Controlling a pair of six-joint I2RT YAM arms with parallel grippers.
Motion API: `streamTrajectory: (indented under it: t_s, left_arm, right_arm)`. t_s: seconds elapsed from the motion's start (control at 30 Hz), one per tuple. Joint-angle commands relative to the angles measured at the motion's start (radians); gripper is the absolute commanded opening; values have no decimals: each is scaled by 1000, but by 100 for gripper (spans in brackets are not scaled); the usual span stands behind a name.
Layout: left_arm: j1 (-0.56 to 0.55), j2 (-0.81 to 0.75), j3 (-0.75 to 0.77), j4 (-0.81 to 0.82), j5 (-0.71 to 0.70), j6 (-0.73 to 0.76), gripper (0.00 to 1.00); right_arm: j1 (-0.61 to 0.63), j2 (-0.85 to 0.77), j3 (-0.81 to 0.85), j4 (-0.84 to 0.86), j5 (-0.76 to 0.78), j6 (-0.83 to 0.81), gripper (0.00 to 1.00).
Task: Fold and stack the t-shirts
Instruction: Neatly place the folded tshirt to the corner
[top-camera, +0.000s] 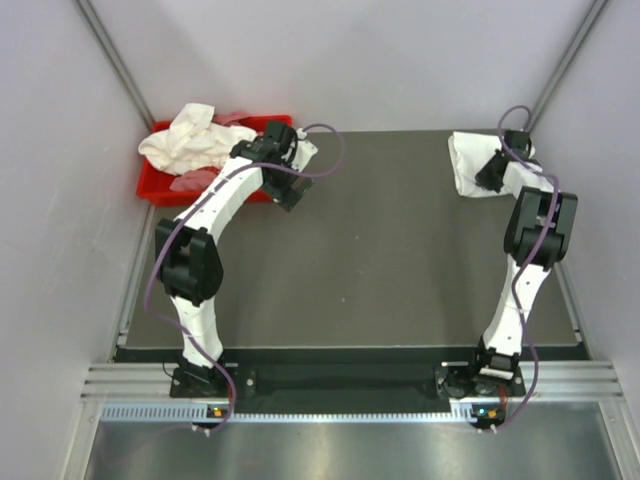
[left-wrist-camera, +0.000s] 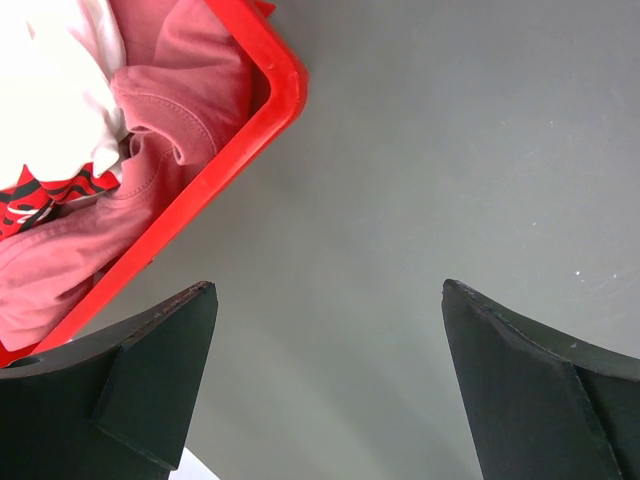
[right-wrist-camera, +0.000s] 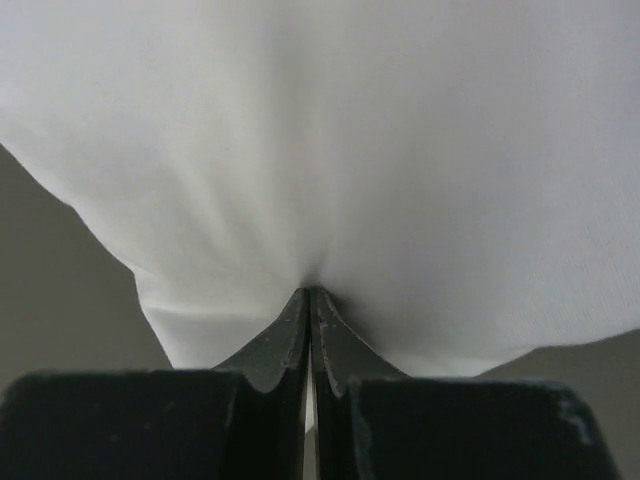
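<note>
A folded white t-shirt (top-camera: 468, 165) lies at the far right of the dark table. My right gripper (top-camera: 490, 172) is shut on it. In the right wrist view the jaws (right-wrist-camera: 309, 292) meet on a pinch of the white cloth (right-wrist-camera: 350, 150), and creases run out from the tips. Another white t-shirt (top-camera: 185, 140) lies crumpled on the red bin (top-camera: 160, 188) at the far left. My left gripper (top-camera: 290, 192) hangs open beside that bin's right end, with only bare table between its fingers (left-wrist-camera: 330, 300).
The red bin's rim (left-wrist-camera: 240, 140) runs diagonally, holding a pink garment (left-wrist-camera: 160, 100), a white shirt (left-wrist-camera: 50, 90) and a red-and-black patterned piece (left-wrist-camera: 40, 195). A white part of the arm (top-camera: 306, 152) shows by the left wrist. Pale walls enclose the table.
</note>
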Motion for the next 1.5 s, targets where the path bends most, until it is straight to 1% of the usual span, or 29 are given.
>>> streamTrajectory:
  t_s: [0.0, 0.1, 0.13, 0.23, 0.3, 0.37, 0.4, 0.47, 0.5, 0.57, 0.6, 0.63, 0.67, 0.7, 0.77, 0.8, 0.9, 1.03, 1.17, 1.2, 1.27, 1.33, 1.43, 1.47]
  left_arm:
    - [10, -63, 27, 1, 9, 8, 99]
    - [14, -63, 21, -2, 13, 11, 99]
    - [15, -63, 22, -2, 17, 9, 99]
    - [18, -62, 21, -2, 21, 16, 99]
    - [21, -57, 22, 0, 23, 19, 99]
    - [24, -52, 25, 0, 23, 20, 99]
    - [24, -51, 25, 1, 23, 19, 99]
    - [27, -49, 28, 3, 24, 17, 99]
    - [27, -49, 30, 3, 26, 16, 99]
    - [27, -51, 28, 3, 24, 14, 99]
    - [29, -49, 28, 4, 26, 14, 99]
    - [29, -49, 28, 3, 26, 14, 99]
    - [29, -51, 30, 1, 26, 16, 99]
    - [29, -49, 30, 1, 27, 16, 99]
    - [29, -49, 34, 1, 29, 17, 99]
    - [29, -48, 40, 1, 32, 17, 99]
    - [29, -46, 42, -2, 32, 16, 99]
    - [30, -45, 37, -4, 33, 14, 99]
    - [30, -40, 37, -7, 33, 17, 99]
    - [30, -40, 37, -5, 33, 17, 99]
    - [30, -37, 40, -5, 35, 16, 99]
    - [30, -36, 44, -2, 38, 17, 99]
    - [30, -36, 42, -5, 38, 17, 99]
    - [30, -34, 44, -5, 38, 19, 99]
  right_arm:
    - [10, 39, 92, -49, -67, 11, 0]
    - [18, 21, 79, -83, -36, 3, 0]
    - [22, -25, 36, -70, -21, 0, 0]
    - [32, -134, -26, -7, 36, -15, 0]
    - [35, -154, 1, 19, -5, -31, 0]
    - [35, -91, 157, -12, -78, -40, 0]
    - [35, -9, 302, -54, -99, -41, 0]
    - [35, 76, 421, -62, -148, -14, 0]
    - [32, 138, 489, -39, -156, 15, 0]
    - [29, 177, 496, 34, -180, 128, 0]
    - [26, 200, 467, 123, -183, 226, 0]
    - [24, 209, 450, 171, -186, 279, 0]
    - [26, 238, 439, 256, -211, 323, 0]
    - [29, 260, 446, 283, -224, 398, 0]
    - [38, 309, 491, 302, -243, 446, 0]
    - [48, 361, 543, 306, -246, 472, 0]
    - [62, 439, 600, 322, -237, 523, 0]
    - [70, 484, 591, 326, -225, 555, 0]
    - [84, 477, 549, 386, -212, 560, 0]
    - [84, 467, 514, 427, -209, 580, 0]
    - [84, 461, 494, 489, -212, 597, 0]
    - [84, 460, 511, 497, -209, 604, 0]
    - [84, 441, 583, 483, -186, 581, 0]
    - [82, 429, 618, 481, -179, 566, 2]
